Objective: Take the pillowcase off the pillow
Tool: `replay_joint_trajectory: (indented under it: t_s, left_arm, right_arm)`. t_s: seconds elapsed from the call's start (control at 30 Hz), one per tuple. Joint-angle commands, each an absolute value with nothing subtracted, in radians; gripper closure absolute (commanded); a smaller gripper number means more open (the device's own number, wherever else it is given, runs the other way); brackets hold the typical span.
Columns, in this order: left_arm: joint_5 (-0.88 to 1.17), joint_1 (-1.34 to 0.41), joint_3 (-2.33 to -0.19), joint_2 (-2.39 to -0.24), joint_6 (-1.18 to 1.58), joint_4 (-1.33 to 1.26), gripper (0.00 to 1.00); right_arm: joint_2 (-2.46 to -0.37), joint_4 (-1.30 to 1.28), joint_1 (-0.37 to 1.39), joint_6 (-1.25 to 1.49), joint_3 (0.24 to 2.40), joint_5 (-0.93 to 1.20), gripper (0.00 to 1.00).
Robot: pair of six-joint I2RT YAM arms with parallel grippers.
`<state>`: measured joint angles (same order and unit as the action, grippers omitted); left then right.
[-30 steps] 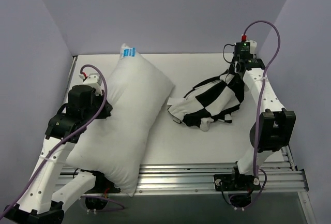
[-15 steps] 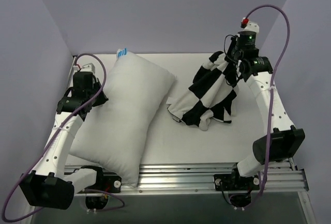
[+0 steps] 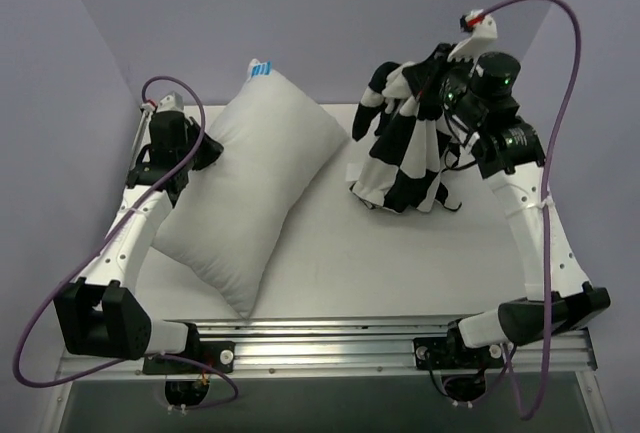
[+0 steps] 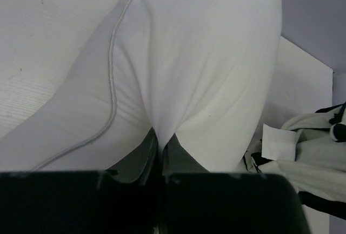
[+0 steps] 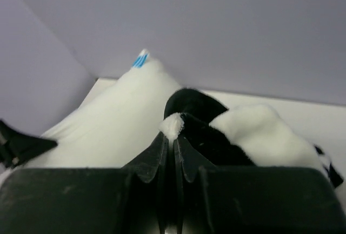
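The pillow (image 3: 255, 188) is a plump white rectangle of smooth plain fabric, lying aslant across the left half of the pale tabletop (image 3: 400, 263), with a small blue tag (image 3: 261, 68) at its far corner. In the left wrist view a thin piped seam (image 4: 112, 82) curves along its edge. The left fingers (image 4: 143, 158) are closed, pinching a fold of the pillow's cloth that puckers into a crease just above their tips; in the overhead view they sit at the pillow's upper left edge (image 3: 207, 150).

The pillowcase (image 3: 405, 153) is off the pillow, right of centre in the upper part of the overhead view. It is soft, limp cloth in large black and white squares, bunched into rounded lobes at the top and hanging in folds, with its lower edge resting on the tabletop. The right fingers (image 5: 154, 158) are shut on a gathered tuft of this cloth at the top of the bundle.
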<state>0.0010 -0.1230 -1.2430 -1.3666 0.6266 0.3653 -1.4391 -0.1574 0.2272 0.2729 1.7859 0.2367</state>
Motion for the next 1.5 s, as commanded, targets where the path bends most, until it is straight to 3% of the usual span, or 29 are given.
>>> replay_joint_trajectory:
  t_s: [0.0, 0.03, 0.2, 0.37, 0.43, 0.5, 0.53, 0.57, 0.63, 0.67, 0.77, 1.0, 1.17, 1.47]
  left_arm:
    - [0.031, -0.127, -1.218, -1.284, 0.677, 0.158, 0.90]
    - [0.022, -0.126, -1.192, -1.264, 0.672, 0.155, 0.79]
    - [-0.018, -0.120, -1.051, -1.132, 0.603, 0.227, 0.52]
    - [-0.047, -0.120, -0.983, -0.984, 0.517, 0.371, 0.21]
    - [-0.070, -0.120, -0.991, -0.889, 0.486, 0.481, 0.12]
    - [-0.109, -0.120, -1.020, -0.795, 0.434, 0.550, 0.00]
    - [-0.118, -0.118, -1.037, -0.764, 0.419, 0.621, 0.05]
    - [-0.127, -0.118, -1.054, -0.738, 0.402, 0.655, 0.06]
    - [-0.136, -0.118, -1.121, -0.674, 0.364, 0.749, 0.06]
    - [-0.137, -0.118, -1.147, -0.658, 0.353, 0.782, 0.06]
    - [-0.153, -0.118, -1.267, -0.621, 0.307, 0.897, 0.06]
    - [-0.199, -0.120, -1.518, -0.615, 0.261, 1.032, 0.06]
    - [-0.291, -0.136, -1.663, -0.620, 0.232, 1.100, 0.06]
    - [-0.452, -0.207, -1.758, -0.595, 0.206, 1.112, 0.06]
  right_arm:
    - [-1.332, -0.016, 0.284, 0.322, 1.587, 0.383, 1.00]
    - [-1.309, 0.042, 0.293, 0.354, 1.515, 0.383, 1.00]
    - [-1.210, 0.054, 0.330, 0.408, 1.096, 0.379, 1.00]
    - [-1.149, 0.012, 0.468, 0.417, 0.818, 0.337, 1.00]
    - [-1.126, 0.011, 0.501, 0.436, 0.695, 0.344, 0.93]
    - [-1.079, 0.005, 0.544, 0.456, 0.637, 0.336, 0.72]
    - [-1.060, -0.009, 0.554, 0.457, 0.608, 0.325, 0.63]
    - [-1.022, -0.043, 0.561, 0.456, 0.607, 0.315, 0.45]
    - [-0.987, -0.122, 0.563, 0.430, 0.635, 0.261, 0.30]
    - [-0.964, -0.152, 0.561, 0.416, 0.696, 0.240, 0.17]
    - [-0.945, -0.250, 0.563, 0.364, 0.866, 0.125, 0.02]
    - [-1.035, -0.512, 0.555, 0.337, 1.321, -0.449, 0.00]
    - [-0.950, -0.565, 0.552, 0.279, 1.495, -0.789, 0.00]
    - [-0.623, -0.476, 0.555, 0.100, 1.479, -0.859, 0.00]
